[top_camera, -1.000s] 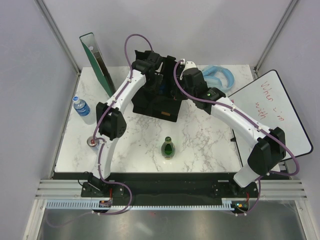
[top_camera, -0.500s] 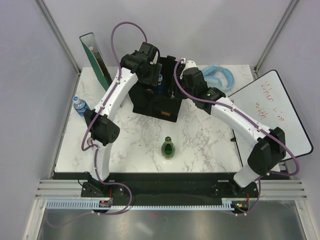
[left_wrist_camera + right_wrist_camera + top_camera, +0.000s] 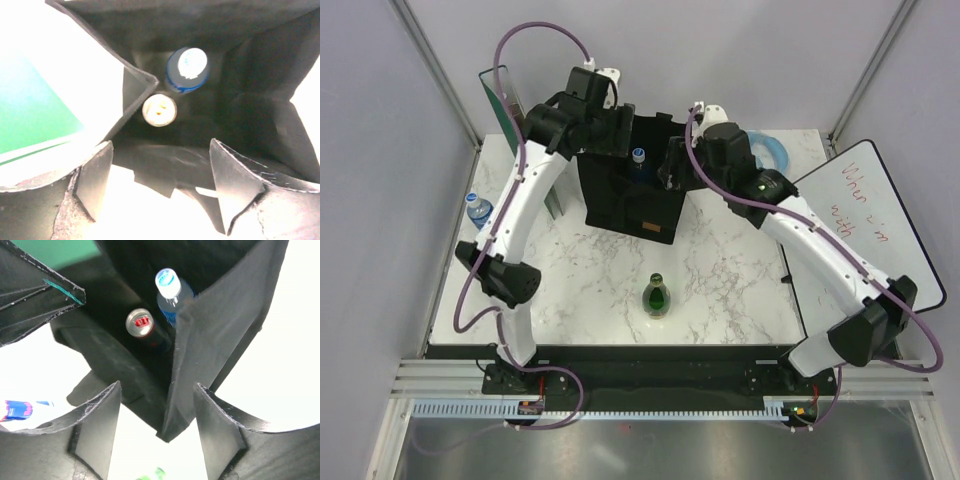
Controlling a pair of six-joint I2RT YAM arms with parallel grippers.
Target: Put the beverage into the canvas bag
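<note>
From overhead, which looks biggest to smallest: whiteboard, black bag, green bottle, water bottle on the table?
Largest first: white whiteboard; black canvas bag, close behind; then green glass bottle and clear blue-capped water bottle on the table, too alike to rank.

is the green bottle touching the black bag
Apart. The top view shows the green bottle standing upright on the marble table, with a strip of bare marble between it and the canvas bag.

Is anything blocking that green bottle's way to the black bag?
Nothing visible stands between the green bottle and the canvas bag. The bag's top is open, though it already holds a water bottle and a can.
</note>
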